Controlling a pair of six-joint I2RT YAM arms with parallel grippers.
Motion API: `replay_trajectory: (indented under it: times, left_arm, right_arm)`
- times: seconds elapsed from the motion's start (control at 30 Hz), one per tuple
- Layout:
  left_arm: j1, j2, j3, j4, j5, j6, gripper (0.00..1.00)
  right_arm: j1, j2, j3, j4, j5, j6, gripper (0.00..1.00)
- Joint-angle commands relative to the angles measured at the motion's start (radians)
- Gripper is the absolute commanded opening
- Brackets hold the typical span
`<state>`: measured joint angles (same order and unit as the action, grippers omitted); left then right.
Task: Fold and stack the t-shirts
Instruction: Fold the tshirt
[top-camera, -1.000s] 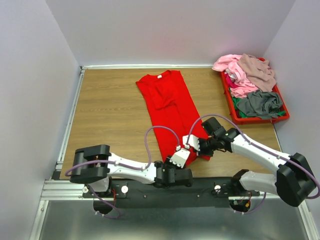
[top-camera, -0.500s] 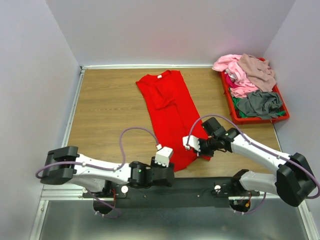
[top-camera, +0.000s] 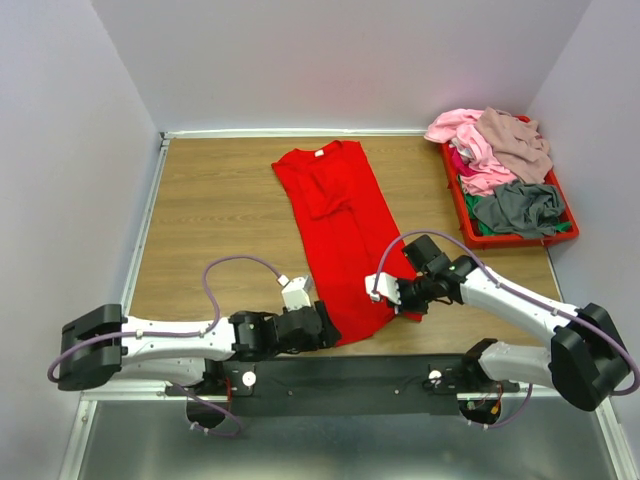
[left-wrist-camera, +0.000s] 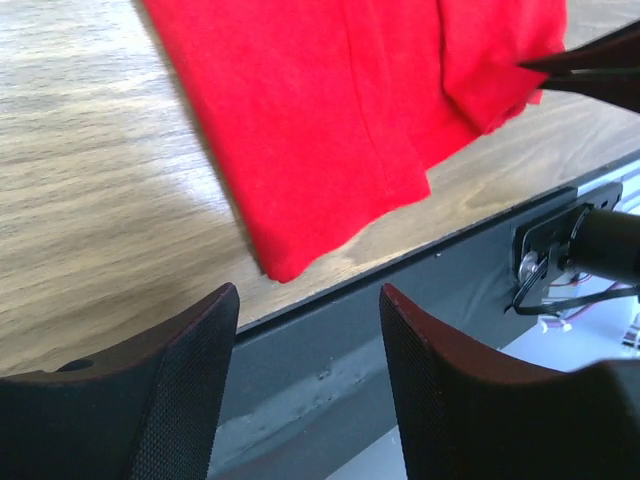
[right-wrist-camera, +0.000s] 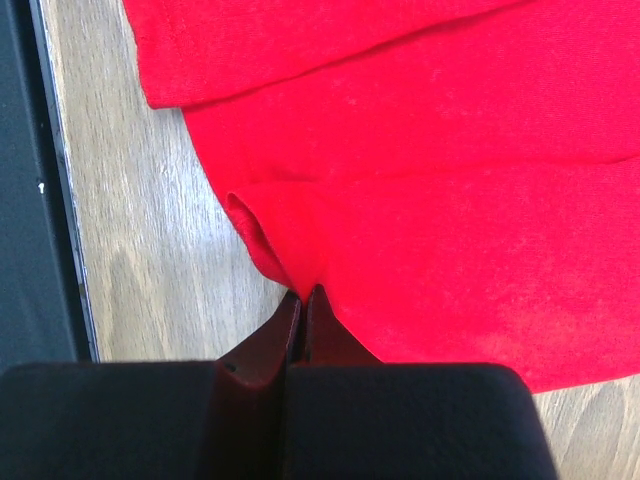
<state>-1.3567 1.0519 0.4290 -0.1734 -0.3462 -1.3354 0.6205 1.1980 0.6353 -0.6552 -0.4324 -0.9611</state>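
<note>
A bright red t-shirt (top-camera: 340, 230), folded lengthwise into a long strip, lies on the wooden table (top-camera: 220, 220), its white neck label at the far end. My right gripper (top-camera: 405, 302) is shut on the shirt's near right hem corner; in the right wrist view its jaws (right-wrist-camera: 303, 297) pinch a ridge of red fabric (right-wrist-camera: 450, 200). My left gripper (top-camera: 328, 328) stands open just left of the near hem. In the left wrist view it (left-wrist-camera: 308, 300) holds nothing, with the red hem (left-wrist-camera: 330, 150) lying ahead of it. More t-shirts, pink (top-camera: 460, 125), mauve-beige (top-camera: 515, 140) and grey (top-camera: 520, 205), are heaped at the back right.
The heap sits in a red plastic tray (top-camera: 455, 190) at the table's right edge. A dark rail (top-camera: 400, 370) runs along the near edge, seen also in the left wrist view as the rail (left-wrist-camera: 400, 320). White walls close in the table on three sides.
My left arm has swung back to the left, away from the shirt's near hem, with its jaws spreading wider. The right arm has stayed put, still pinching the hem corner.
</note>
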Motion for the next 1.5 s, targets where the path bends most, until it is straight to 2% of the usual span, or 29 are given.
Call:
replay_trajectory:
  times: [0.0,0.2,0.4,0.47,0.5,0.53,0.6,0.63,0.73,0.77,0.8,1.1,1.37,1.47]
  left_arm:
    - [0.042,0.022,-0.016,0.02,0.091,-0.047,0.65]
    - [0.071,0.16,0.01,0.084,0.174,0.005,0.6]
    - [0.116,0.345,0.082,-0.006,0.219,0.021,0.56]
    - [0.122,0.364,0.088,0.0,0.208,0.024,0.53]
    - [0.125,0.367,0.088,0.003,0.205,0.024,0.5]
    - [0.136,0.369,0.088,0.005,0.204,0.027,0.41]
    - [0.143,0.37,0.077,0.011,0.21,0.035,0.34]
    - [0.149,0.367,0.071,0.024,0.217,0.035,0.24]
    - [0.159,0.335,0.027,0.064,0.231,0.041,0.09]
    - [0.165,0.309,0.018,0.089,0.231,0.044,0.02]
    - [0.166,0.295,0.002,0.098,0.228,0.054,0.0]
    - [0.183,0.051,-0.015,0.224,0.217,0.194,0.0]
    - [0.249,-0.047,-0.007,0.207,0.272,0.24,0.0]
    - [0.31,-0.067,0.007,0.21,0.283,0.269,0.0]
  right_arm:
    - [-0.002,0.005,0.004,-0.027,-0.026,-0.013,0.01]
    - [-0.002,0.011,0.007,-0.03,-0.028,-0.016,0.0]
    - [-0.002,0.006,0.009,-0.034,-0.025,-0.014,0.0]
    - [-0.002,0.005,0.009,-0.034,-0.025,-0.014,0.01]
    - [-0.004,0.006,0.009,-0.034,-0.026,-0.014,0.01]
    - [-0.002,0.006,0.009,-0.035,-0.025,-0.014,0.0]
    - [-0.002,0.002,0.009,-0.037,-0.026,-0.013,0.0]
    - [-0.002,0.0,0.007,-0.037,-0.026,-0.013,0.0]
    - [-0.002,0.002,0.009,-0.037,-0.028,-0.014,0.0]
    - [-0.002,0.003,0.01,-0.037,-0.026,-0.014,0.01]
    - [-0.002,0.003,0.01,-0.038,-0.026,-0.016,0.0]
    - [-0.002,-0.024,0.047,-0.04,-0.04,0.018,0.0]
    - [-0.002,0.0,0.165,-0.04,-0.051,0.056,0.0]
    - [-0.004,0.052,0.236,-0.038,-0.016,0.068,0.0]
